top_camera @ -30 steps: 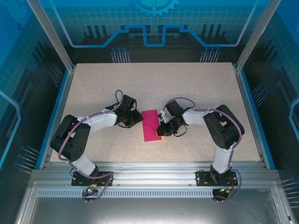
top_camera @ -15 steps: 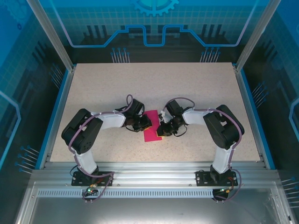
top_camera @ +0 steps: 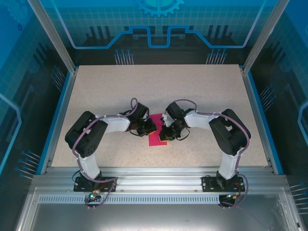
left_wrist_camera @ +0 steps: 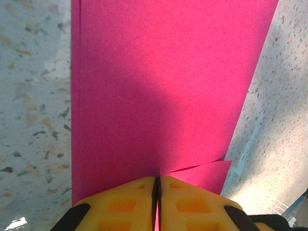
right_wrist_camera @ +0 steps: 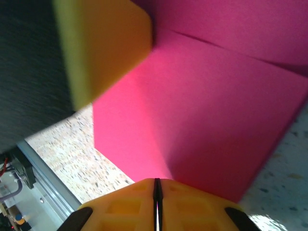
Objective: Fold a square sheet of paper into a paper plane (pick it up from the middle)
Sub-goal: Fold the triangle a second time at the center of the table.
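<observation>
The square sheet of paper (top_camera: 156,139) is magenta, folded over into two layers, and lies on the table between my two grippers. My left gripper (top_camera: 150,128) is at its left edge. In the left wrist view the jaws (left_wrist_camera: 157,179) are shut and the sheet's (left_wrist_camera: 163,86) top layer lifts slightly and runs into them. My right gripper (top_camera: 164,134) sits at the sheet's right side. In the right wrist view its jaws (right_wrist_camera: 156,182) are shut, with the tips at the near edge of the sheet (right_wrist_camera: 207,110). Whether that edge is pinched I cannot tell.
The speckled tabletop (top_camera: 202,86) is bounded by blue rails (top_camera: 257,115) at the sides and an aluminium frame (top_camera: 154,173) at the near edge. A yellow finger of the left gripper (right_wrist_camera: 103,43) looms close at the top left of the right wrist view.
The left arm swung right until its gripper reached the sheet's left edge, and its jaws closed. The right gripper shifted slightly up and left over the sheet.
</observation>
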{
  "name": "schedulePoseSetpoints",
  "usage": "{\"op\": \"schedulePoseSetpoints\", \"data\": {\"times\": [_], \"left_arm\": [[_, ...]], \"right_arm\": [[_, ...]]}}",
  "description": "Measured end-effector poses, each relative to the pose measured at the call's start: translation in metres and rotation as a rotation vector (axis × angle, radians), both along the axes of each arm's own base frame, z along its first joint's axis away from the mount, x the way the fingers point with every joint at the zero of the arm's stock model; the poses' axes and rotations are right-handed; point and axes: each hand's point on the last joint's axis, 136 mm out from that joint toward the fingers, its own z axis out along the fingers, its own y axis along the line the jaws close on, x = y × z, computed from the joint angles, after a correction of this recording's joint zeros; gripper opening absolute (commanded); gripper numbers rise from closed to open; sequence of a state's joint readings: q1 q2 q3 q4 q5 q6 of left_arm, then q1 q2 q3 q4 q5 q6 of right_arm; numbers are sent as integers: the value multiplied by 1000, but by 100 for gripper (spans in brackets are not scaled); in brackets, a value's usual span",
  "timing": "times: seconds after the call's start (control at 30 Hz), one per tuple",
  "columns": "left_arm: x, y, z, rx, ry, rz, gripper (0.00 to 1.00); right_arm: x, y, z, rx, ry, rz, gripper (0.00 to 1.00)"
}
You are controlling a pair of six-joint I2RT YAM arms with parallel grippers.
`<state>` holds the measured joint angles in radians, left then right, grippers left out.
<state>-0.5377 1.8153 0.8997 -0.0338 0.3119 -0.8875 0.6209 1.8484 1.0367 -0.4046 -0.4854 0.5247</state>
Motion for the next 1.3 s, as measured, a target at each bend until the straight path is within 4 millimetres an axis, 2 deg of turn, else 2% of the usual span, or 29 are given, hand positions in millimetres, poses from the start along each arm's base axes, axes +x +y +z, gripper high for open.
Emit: {"op": "schedulePoseSetpoints", "data": {"times": [0.23,0.3,0.43,0.7,0.83,1.3], "left_arm": [[1,0,0,-2,-4,0,13],[1,0,0,-4,-6,1,12],[2,0,0,-6,-9,1,12],[2,0,0,-5,-8,2,11],[1,0,0,-4,-8,2,10],[2,0,-1,-11,-19,1,9]], "right_arm": [[16,19,14,19,-41,-2,11],[17,19,10,4,-25,-6,12],[15,16,-11,-40,16,-9,12],[13,14,-12,-29,9,-11,12],[9,11,-11,0,2,-15,13],[-12,-18,-13,46,37,-64,14]]}}
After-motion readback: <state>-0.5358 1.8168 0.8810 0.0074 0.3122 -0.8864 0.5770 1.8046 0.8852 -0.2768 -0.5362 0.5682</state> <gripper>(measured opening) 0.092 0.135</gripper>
